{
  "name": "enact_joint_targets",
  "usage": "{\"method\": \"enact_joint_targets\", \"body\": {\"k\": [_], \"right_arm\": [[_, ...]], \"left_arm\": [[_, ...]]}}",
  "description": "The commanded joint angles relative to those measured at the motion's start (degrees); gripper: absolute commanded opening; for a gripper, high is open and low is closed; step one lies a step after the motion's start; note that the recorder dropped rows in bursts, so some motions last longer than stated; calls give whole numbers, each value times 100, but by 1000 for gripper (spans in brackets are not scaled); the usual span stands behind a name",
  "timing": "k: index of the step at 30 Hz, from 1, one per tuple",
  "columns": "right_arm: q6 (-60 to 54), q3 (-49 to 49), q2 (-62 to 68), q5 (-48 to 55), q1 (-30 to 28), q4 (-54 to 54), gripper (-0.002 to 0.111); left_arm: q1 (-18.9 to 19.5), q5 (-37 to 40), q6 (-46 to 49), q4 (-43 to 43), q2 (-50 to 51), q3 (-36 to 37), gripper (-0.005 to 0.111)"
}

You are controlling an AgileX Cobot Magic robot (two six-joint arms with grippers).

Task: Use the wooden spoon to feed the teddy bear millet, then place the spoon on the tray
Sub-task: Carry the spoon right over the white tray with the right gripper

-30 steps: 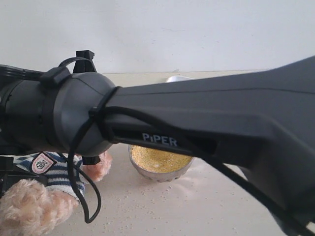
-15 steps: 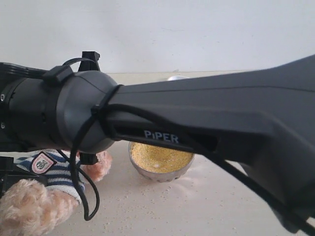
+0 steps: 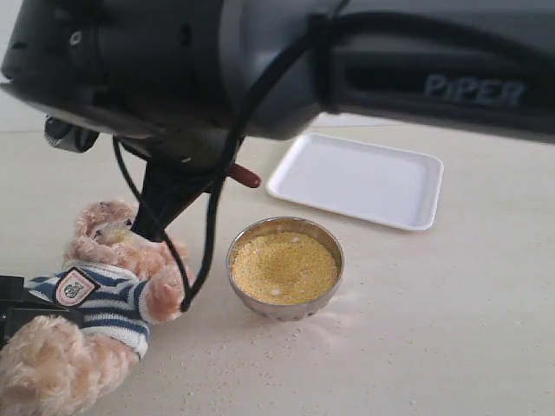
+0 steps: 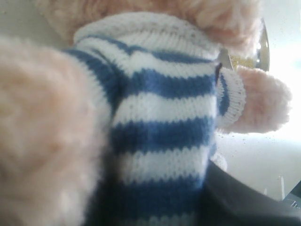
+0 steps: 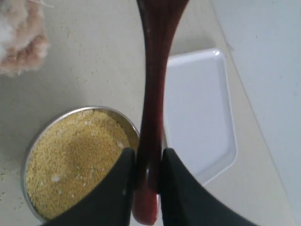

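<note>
The right arm has swung clear of the exterior camera, bringing the right gripper, clamped on the wooden spoon, to the muzzle of the teddy bear, so feeding appears under way; whether the left gripper grips anything cannot be determined.

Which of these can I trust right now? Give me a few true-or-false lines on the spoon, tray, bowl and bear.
1. The right tool grips the spoon by its handle. True.
2. The spoon lies on the tray. False: the right tool holds it off the tray.
3. The bowl holds millet. True.
4. The bowl stands on the tray. False: it stands on the table, apart from the tray.
5. The bear wears a plain red shirt. False: the shirt is blue-and-white striped.
</note>
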Motion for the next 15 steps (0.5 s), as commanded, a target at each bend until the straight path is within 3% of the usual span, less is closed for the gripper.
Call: {"method": "enact_joint_targets", "body": {"k": [1, 15], "right_arm": [[512, 763, -695, 36, -196, 109, 0], [3194, 4684, -3888, -1084, -325, -424, 0]], "left_arm": [[16, 89, 51, -48, -72, 27, 5], [16, 89, 51, -48, -72, 27, 5]]}}
